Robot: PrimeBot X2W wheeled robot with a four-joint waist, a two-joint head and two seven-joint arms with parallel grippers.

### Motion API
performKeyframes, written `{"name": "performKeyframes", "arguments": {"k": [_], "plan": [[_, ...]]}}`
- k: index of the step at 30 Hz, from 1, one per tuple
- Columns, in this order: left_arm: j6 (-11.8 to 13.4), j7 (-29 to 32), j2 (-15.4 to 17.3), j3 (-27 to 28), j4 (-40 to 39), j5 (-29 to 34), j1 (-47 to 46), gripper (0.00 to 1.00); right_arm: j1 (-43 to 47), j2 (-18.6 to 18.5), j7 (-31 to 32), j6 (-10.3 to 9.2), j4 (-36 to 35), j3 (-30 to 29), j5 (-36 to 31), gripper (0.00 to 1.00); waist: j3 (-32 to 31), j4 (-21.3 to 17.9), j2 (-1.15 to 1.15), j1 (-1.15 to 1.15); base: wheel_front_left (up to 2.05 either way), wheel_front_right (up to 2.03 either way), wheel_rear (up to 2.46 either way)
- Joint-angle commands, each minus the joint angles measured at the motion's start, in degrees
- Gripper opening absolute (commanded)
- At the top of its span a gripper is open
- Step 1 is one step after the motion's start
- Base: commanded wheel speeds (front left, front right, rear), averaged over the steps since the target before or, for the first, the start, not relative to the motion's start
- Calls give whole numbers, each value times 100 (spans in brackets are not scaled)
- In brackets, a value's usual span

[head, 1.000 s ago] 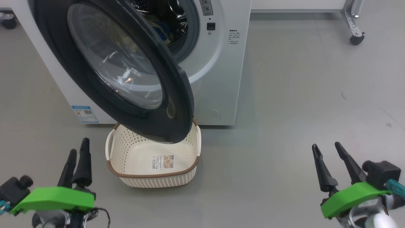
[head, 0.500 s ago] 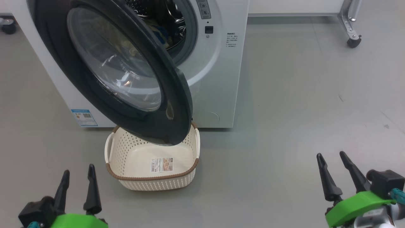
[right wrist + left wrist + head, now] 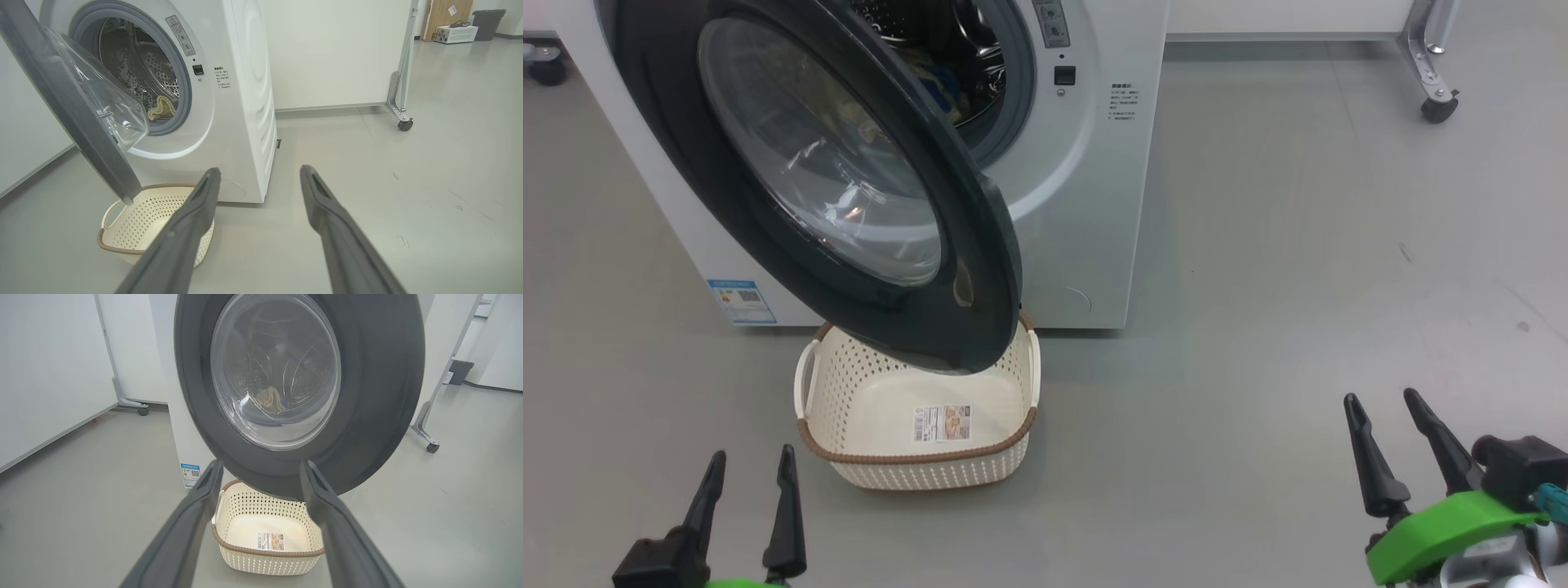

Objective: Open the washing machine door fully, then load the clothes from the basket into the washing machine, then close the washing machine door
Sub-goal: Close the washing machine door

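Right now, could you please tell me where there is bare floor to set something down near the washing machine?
The floor right of the washing machine and basket, out to the wheeled frame leg, is bare; so is the strip left of the basket. It is crowded before the machine, where the washing machine door overhangs the empty basket.

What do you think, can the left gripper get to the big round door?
Probably yes: the open left gripper faces the washing machine door, nothing stands between them, and the basket sits lower.
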Motion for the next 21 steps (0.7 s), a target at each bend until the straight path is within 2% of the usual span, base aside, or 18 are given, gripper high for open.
{"name": "performKeyframes", "arguments": {"k": [1, 18, 19, 20, 21], "plan": [[48, -63, 146, 192, -218, 61, -192, 100, -116, -72, 19, 21, -219, 108, -43, 100, 3, -5, 0, 0, 0, 0, 0], [174, -1, 160, 64, -266, 165, -267, 100, -190, -72, 21, 21, -205, 128, -163, 100, 57, 1, 0, 0, 0, 0, 0], [177, 2, 159, 57, -265, 166, -277, 100, -208, -72, 21, 21, -198, 132, -175, 96, 62, 4, 0, 0, 0, 0, 0], [177, 2, 159, 57, -265, 166, -277, 100, -208, -72, 21, 21, -198, 132, -175, 96, 62, 4, 0, 0, 0, 0, 0], [184, 2, 159, 53, -264, 170, -288, 100, -228, -72, 19, 21, -186, 134, -186, 80, 68, 9, 0, 0, 0, 0, 0]]}}
